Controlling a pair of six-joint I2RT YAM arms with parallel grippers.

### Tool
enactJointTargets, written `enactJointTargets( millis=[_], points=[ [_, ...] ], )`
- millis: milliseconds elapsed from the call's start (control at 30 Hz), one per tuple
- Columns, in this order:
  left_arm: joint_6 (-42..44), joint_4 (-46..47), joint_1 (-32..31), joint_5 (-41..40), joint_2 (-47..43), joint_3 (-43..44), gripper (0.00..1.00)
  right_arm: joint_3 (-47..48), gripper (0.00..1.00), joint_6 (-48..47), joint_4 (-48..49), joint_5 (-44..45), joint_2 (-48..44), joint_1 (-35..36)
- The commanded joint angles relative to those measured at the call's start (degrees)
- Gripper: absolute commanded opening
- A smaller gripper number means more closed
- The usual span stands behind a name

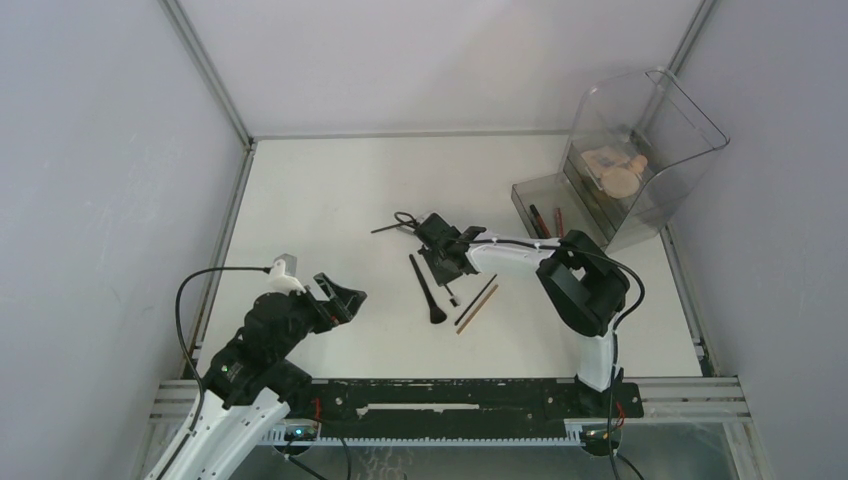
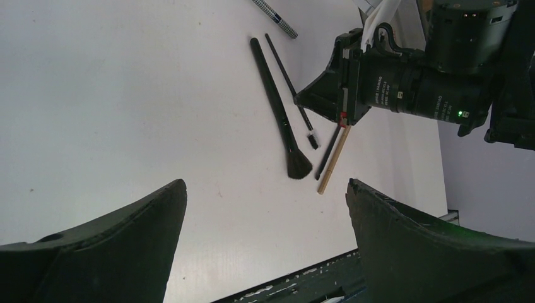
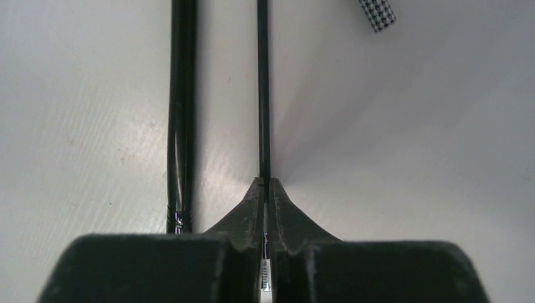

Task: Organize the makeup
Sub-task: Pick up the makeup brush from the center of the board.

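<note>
My right gripper (image 1: 440,262) is low over the middle of the table, shut on the handle of a thin black brush (image 3: 263,95); its fingertips (image 3: 255,189) pinch the thin brush, which also shows in the left wrist view (image 2: 287,72). A thicker black brush (image 1: 427,290) lies just left of it, also seen from the right wrist (image 3: 182,113). A black pencil (image 2: 328,151) and a tan pencil (image 1: 479,306) lie to its right. A houndstooth-patterned pencil (image 3: 377,12) lies beyond. My left gripper (image 1: 350,297) is open and empty, near left of the brushes.
The clear smoky organizer (image 1: 690,130) stands at the back right with beige compacts (image 1: 620,172) inside. Its drawer (image 1: 520,195) is pulled out and holds a few thin items. The black rail (image 1: 450,395) runs along the table's near edge.
</note>
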Motion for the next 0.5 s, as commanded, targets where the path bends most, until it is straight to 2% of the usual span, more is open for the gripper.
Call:
enactJointTargets(
  millis=[0, 67, 267, 467],
  points=[
    [-0.1, 1.0, -0.2, -1.0, -0.2, 0.2, 1.00, 2.7, 0.05, -1.0, -0.6, 0.3, 3.6, -0.4],
    [-0.1, 0.8, -0.2, -1.0, -0.3, 0.3, 1.00, 4.5, 0.00, -1.9, -1.8, 0.4, 3.3, -0.8],
    [0.0, 0.4, -0.2, -1.2, -0.4, 0.8, 1.00, 8.2, 0.00, -4.8, -6.4, 3.3, -4.1, -1.8],
    [0.0, 0.3, -0.2, -1.3, -0.7, 0.9, 1.00, 4.9, 0.00, -6.2, -7.8, 6.0, -15.6, -9.4]
  ],
)
